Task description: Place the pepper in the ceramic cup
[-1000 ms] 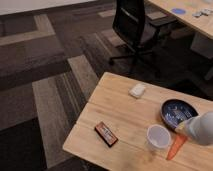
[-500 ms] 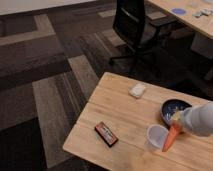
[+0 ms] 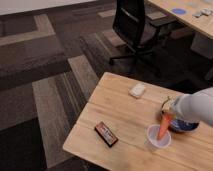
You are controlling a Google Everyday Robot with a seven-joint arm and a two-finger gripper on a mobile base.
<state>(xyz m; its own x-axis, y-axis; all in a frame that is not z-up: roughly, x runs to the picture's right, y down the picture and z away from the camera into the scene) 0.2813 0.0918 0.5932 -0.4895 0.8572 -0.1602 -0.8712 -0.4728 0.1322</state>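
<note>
One wooden table (image 3: 120, 107) holds one ceramic cup (image 3: 158, 138), and the other things are placed around that cup. The gripper (image 3: 169, 114) hangs just above and behind the cup, clenched on the stem end of the single orange pepper (image 3: 163, 127), whose tapered tip points down into the cup's mouth. One dark blue bowl (image 3: 184, 125) sits just behind the cup, partly hidden by the white arm. One flat red-and-black box (image 3: 106, 134) lies to the cup's left. One small white oblong object (image 3: 137, 90) rests farther back. One black office chair (image 3: 136, 27) stands on the carpet well beyond.
</note>
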